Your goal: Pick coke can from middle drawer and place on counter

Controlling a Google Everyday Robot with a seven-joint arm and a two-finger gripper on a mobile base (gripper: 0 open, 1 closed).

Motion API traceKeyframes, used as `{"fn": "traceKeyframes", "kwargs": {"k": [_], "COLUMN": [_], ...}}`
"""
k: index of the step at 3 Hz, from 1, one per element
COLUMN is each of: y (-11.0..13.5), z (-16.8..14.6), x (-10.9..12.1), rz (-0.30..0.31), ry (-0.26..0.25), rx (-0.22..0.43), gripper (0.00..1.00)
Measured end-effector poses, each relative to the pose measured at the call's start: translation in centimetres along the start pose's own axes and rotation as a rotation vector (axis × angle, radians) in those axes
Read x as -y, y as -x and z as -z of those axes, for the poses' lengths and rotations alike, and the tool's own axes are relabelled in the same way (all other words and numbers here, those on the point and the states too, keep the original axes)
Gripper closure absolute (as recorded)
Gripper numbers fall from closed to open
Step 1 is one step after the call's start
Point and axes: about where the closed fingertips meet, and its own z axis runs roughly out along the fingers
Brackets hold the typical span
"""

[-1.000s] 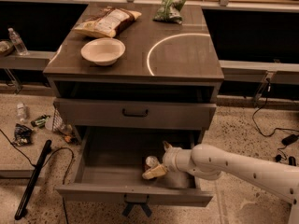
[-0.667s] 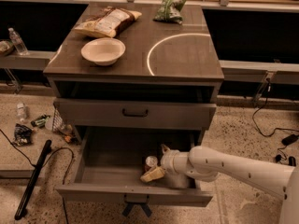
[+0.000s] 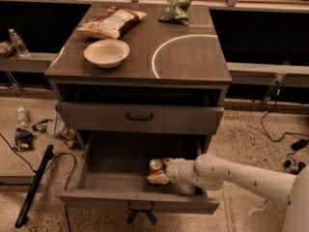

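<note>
The coke can (image 3: pixel 155 166) stands upright in the open middle drawer (image 3: pixel 104 175), right of centre. The gripper (image 3: pixel 161 172) reaches in from the right, against it; whether it pinches the can, I cannot tell.

Place: a robot test lab rather than a home.
Floor: speckled terrazzo floor (image 3: pixel 241 129), with a loose black cable (image 3: pixel 270 138) at the right.
Furniture: a lone grey cabinet; snack bags and a bowl sit on its counter (image 3: pixel 193 62).
Clutter: a water bottle (image 3: pixel 18 42) at upper left and a wrapper (image 3: pixel 21 139) on the floor at left.
Gripper: the gripper (image 3: pixel 161 174) is in the open middle drawer (image 3: pixel 111 178) at lower centre, by the coke can (image 3: pixel 155 166).
</note>
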Motion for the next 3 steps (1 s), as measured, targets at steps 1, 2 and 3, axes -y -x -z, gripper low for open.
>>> {"fn": "traceKeyframes", "kwargs": {"k": [1, 2, 3], "y": [-0.3, -0.3, 0.6], "z": [-0.4, -0.4, 1.5], "x": [0.0, 0.1, 0.0], "rz": [-0.001, -0.011, -0.032], "ry": [0.012, 0.015, 0.005], "rx": [0.011, 0.043, 0.140], "gripper": [0.62, 0.85, 1.00]}}
